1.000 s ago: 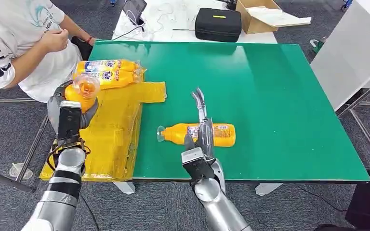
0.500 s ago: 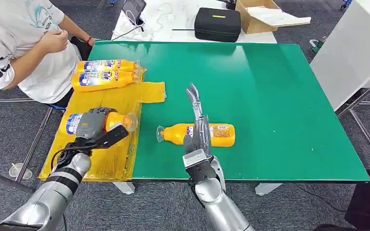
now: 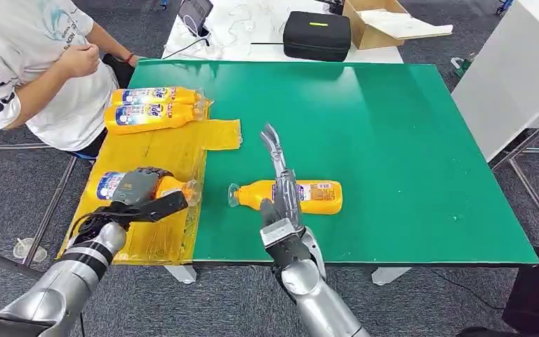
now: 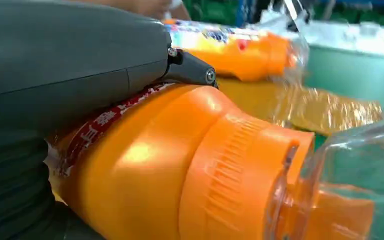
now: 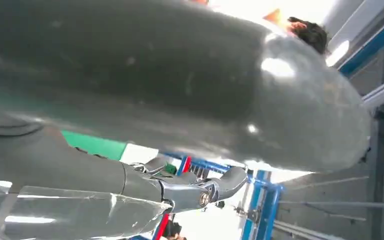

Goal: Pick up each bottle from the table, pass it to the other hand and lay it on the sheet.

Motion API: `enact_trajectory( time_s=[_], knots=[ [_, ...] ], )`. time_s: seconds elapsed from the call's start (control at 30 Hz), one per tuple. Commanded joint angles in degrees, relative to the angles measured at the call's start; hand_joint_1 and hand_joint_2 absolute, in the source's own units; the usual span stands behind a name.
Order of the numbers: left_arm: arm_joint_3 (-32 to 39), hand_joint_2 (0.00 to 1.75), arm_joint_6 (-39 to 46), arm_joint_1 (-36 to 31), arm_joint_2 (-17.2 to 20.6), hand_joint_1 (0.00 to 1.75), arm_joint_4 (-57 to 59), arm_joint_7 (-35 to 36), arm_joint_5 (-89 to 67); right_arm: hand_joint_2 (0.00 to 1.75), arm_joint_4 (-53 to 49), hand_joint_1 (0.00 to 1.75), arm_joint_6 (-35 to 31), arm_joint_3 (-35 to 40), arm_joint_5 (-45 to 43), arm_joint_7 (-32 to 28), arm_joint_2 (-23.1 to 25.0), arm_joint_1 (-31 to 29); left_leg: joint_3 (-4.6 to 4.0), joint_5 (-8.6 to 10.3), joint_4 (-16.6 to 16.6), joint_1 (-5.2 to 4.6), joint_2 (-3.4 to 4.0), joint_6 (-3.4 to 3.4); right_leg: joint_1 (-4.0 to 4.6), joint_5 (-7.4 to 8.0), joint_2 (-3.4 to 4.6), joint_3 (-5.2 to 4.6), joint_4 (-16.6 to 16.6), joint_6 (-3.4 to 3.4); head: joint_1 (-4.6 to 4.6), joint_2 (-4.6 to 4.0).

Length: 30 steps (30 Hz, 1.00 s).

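Note:
My left hand grips an orange bottle that lies on its side on the yellow sheet, its clear cap toward the green table. The left wrist view is close on that bottle under the hand's grey cover. Two more orange bottles lie side by side at the sheet's far end. Another orange bottle lies on its side on the green table. My right hand hangs over it with fingers stretched out and apart, holding nothing.
A person in a white shirt sits at the far left beside the sheet. Beyond the green table stand a black case and an open cardboard box. The table's right half is bare green surface.
My left hand tipped its bottle from upright down onto the sheet and now keeps it lying there. My right hand drifted slightly left above the table bottle.

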Motion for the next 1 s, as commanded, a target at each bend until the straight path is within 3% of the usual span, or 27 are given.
enact_trajectory(
  time_s=[0.03,0.07,0.1,0.13,0.73,0.77,0.8,1.0],
  knots=[
    [-4.7,1.75,-7.4,-3.1,1.7,0.89,5.5,-1.1,0.2,0.0,6.1,0.0,1.9,1.8,-0.9,0.2,-1.4,-3.3,0.28,-0.07,0.0,0.01,0.13,0.06,0.05,-0.03,0.05,0.26,-0.1,-0.08,0.0,0.0],
    [-4.9,1.75,-8.8,-3.3,1.8,0.35,5.7,-1.4,0.4,0.0,6.3,0.0,2.2,1.8,-1.0,0.2,-1.3,-3.4,0.41,-0.11,-0.1,0.02,0.17,0.08,0.07,-0.05,0.06,0.39,-0.1,-0.12,0.02,0.0],
    [-5.0,1.75,-10.5,-3.4,1.9,0.05,5.8,-1.7,0.8,0.0,6.5,0.0,2.4,1.9,-1.0,0.1,-1.2,-3.5,0.22,-0.05,0.0,0.01,0.13,0.05,0.04,-0.01,0.07,0.19,0.0,-0.06,0.0,0.0],
    [-5.2,1.75,-12.8,-3.5,2.1,0.0,5.9,-1.8,1.4,0.0,6.8,0.0,2.6,1.9,-1.3,0.0,-1.1,-3.6,0.31,-0.08,0.0,0.01,0.15,0.07,0.05,-0.03,0.06,0.29,-0.1,-0.09,0.02,0.0],
    [-6.4,1.75,-18.5,-3.1,3.4,0.0,5.8,-3.9,2.4,0.0,8.2,0.0,3.3,1.4,-2.0,-0.4,-0.7,-3.8,0.36,-0.07,-0.1,-0.01,0.15,0.07,0.02,-0.03,0.08,0.33,-0.1,-0.08,0.02,0.0],
    [-6.5,1.75,-18.8,-3.2,3.4,0.0,5.9,-3.8,2.5,1.75,8.3,0.0,3.4,1.4,-2.0,-0.4,-0.7,-3.8,0.32,-0.06,0.0,0.0,0.14,0.05,0.03,-0.02,0.08,0.29,0.0,-0.07,0.02,0.02],
    [-6.6,0.0,-19.2,-3.1,3.5,0.0,5.9,-3.8,2.7,1.75,8.7,0.0,3.5,1.3,-2.1,-0.5,-0.6,-3.9,0.4,-0.08,-0.1,0.0,0.17,0.07,0.03,-0.04,0.09,0.37,-0.1,-0.09,0.02,0.0],
    [-2.7,0.0,-23.6,-1.8,3.0,0.0,4.9,-5.6,9.6,1.75,9.3,0.0,3.7,0.7,-2.1,-1.0,-0.3,-3.8,0.34,-0.03,-0.1,-0.02,0.11,0.04,0.0,0.0,0.06,0.31,0.0,-0.06,0.02,0.0]
  ],
)
